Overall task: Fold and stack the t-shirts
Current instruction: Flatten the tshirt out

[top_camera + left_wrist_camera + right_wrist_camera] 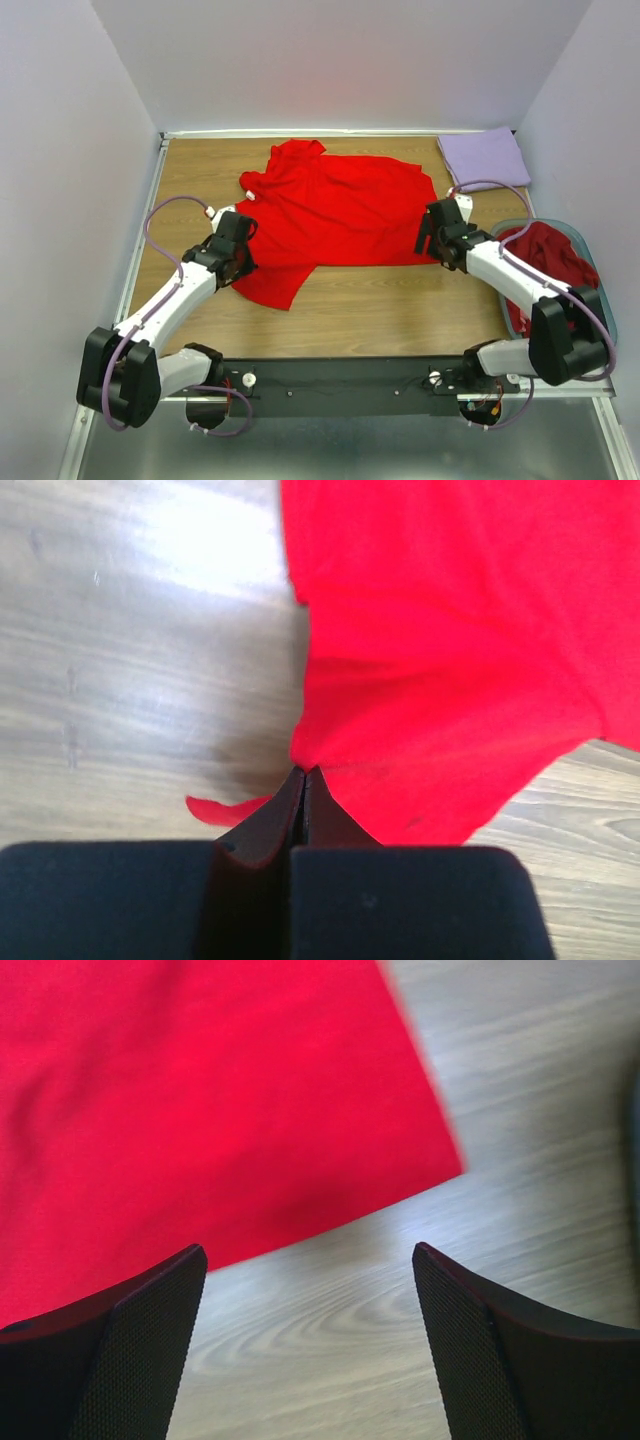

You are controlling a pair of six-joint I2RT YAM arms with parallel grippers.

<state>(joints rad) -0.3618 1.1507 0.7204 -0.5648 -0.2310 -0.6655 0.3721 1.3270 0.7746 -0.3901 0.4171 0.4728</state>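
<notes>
The step in hand looks like gripping two edges of the red t-shirt (340,215) for a fold; to do it well, the right gripper (308,1252) should move right and a little forward until the hem corner sits between its jaws, then close low on the table (520,1110); the left gripper (303,776) is pressed together, pinching the shirt's edge at its tips, cloth fanning ahead and rightward; the right fingers stand spread over bare wood, the corner just ahead and to the right of them.
</notes>
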